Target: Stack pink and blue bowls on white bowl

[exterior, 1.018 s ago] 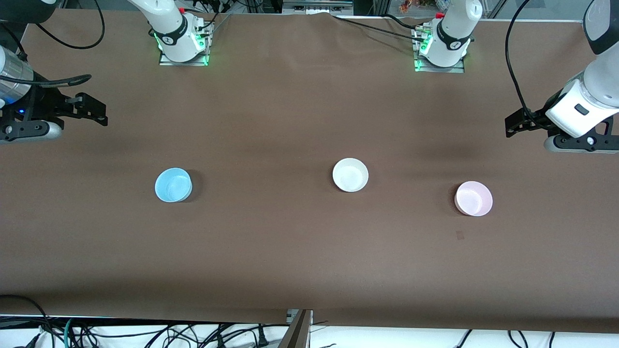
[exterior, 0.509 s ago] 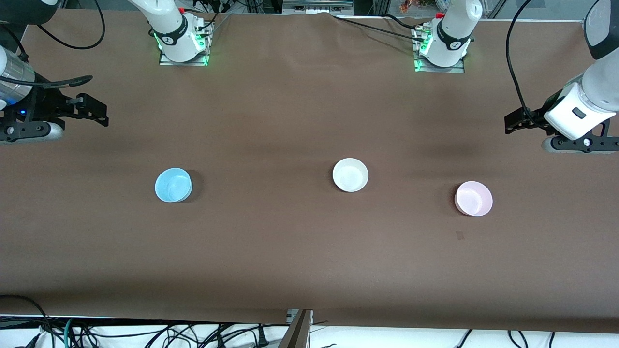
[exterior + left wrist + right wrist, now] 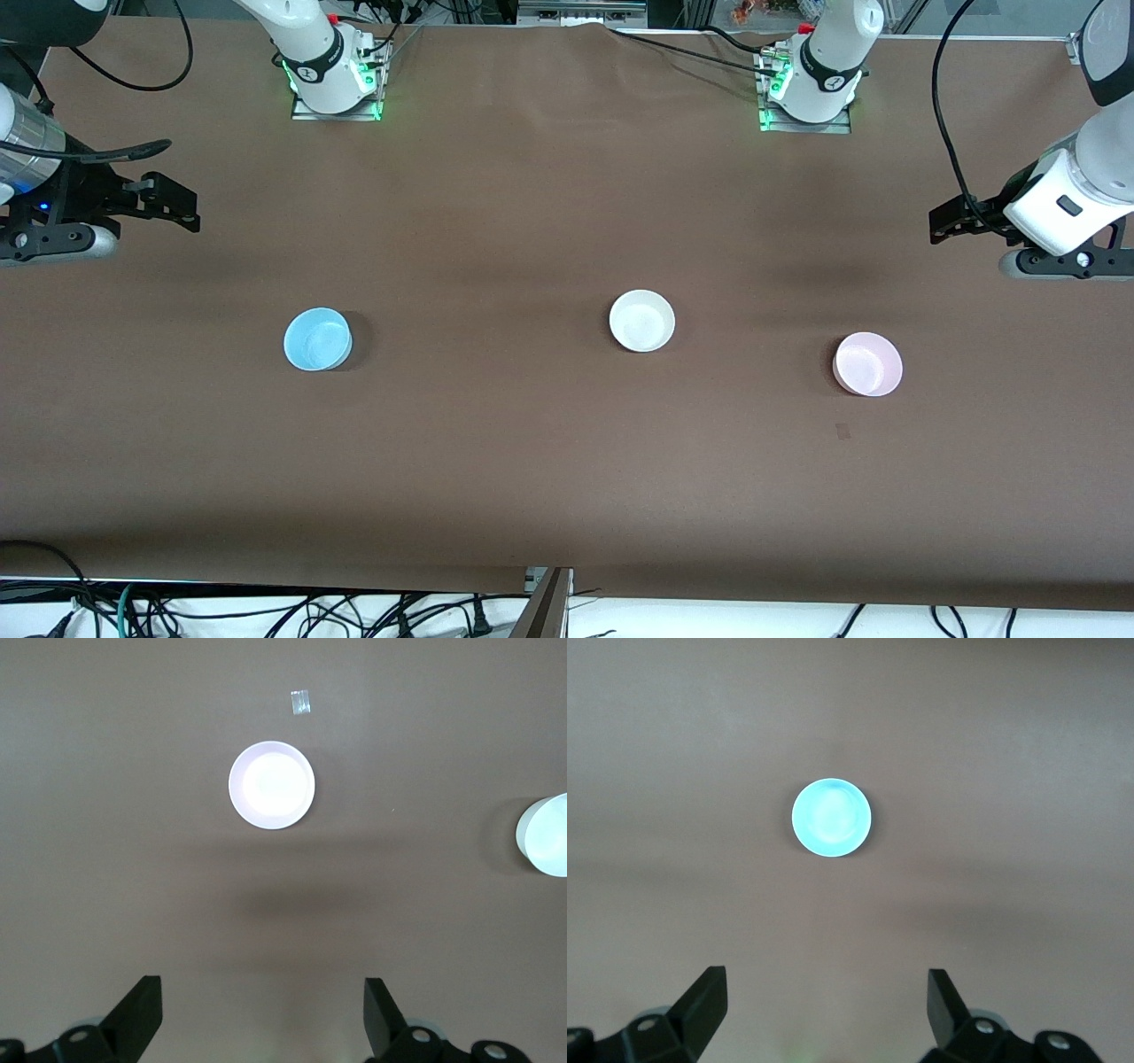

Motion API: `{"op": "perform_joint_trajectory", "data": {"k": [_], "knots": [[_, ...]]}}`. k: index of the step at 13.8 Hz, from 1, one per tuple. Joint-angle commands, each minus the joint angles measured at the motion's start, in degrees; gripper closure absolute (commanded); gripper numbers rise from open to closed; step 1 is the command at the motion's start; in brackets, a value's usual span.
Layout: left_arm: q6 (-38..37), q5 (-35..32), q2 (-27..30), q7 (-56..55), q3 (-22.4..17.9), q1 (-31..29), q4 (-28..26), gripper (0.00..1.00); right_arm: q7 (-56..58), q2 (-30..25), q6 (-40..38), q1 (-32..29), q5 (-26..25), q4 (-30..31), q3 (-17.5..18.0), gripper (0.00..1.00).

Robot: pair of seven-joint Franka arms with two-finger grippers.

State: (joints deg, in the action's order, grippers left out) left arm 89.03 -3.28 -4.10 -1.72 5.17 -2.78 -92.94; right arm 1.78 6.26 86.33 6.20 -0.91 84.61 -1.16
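Three small bowls sit apart on the brown table. The light blue bowl (image 3: 317,339) is toward the right arm's end, the white bowl (image 3: 641,320) is in the middle, and the pale pink bowl (image 3: 867,363) is toward the left arm's end. My right gripper (image 3: 182,206) hovers open and empty over bare table at its end; its wrist view shows the blue bowl (image 3: 831,817) well ahead of the open gripper (image 3: 829,1005). My left gripper (image 3: 941,226) hovers open and empty at its end; its wrist view shows the pink bowl (image 3: 271,785) ahead of the gripper (image 3: 263,1010) and the white bowl (image 3: 545,835) at the frame's edge.
A small piece of clear tape (image 3: 842,431) lies on the table near the pink bowl, nearer to the front camera; it also shows in the left wrist view (image 3: 300,703). The arm bases (image 3: 335,84) (image 3: 808,93) stand along the table's back edge. Cables hang below the front edge.
The left arm's wrist has shifted slightly toward its end of the table. The right arm and the three bowls have not visibly moved.
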Motion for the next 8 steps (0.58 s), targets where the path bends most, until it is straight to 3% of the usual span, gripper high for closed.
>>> {"op": "perform_joint_trajectory", "data": {"k": [1, 5, 8], "knots": [[-1.5, 1.3, -4.6, 0.7, -0.2, -0.1, 6.9, 0.00, -0.3, 0.2, -0.2, 0.0, 0.0, -0.9, 0.1, 0.00], [-1.3, 9.2, -6.5, 2.4, -0.2, -4.0, 7.7, 0.00, -0.4, 0.2, -0.2, 0.0, 0.0, -0.9, 0.2, 0.00], [0.9, 8.5, -8.9, 7.2, -0.2, -6.2, 7.7, 0.00, -0.3, 0.2, -0.2, 0.0, 0.0, -0.9, 0.1, 0.00]]}}
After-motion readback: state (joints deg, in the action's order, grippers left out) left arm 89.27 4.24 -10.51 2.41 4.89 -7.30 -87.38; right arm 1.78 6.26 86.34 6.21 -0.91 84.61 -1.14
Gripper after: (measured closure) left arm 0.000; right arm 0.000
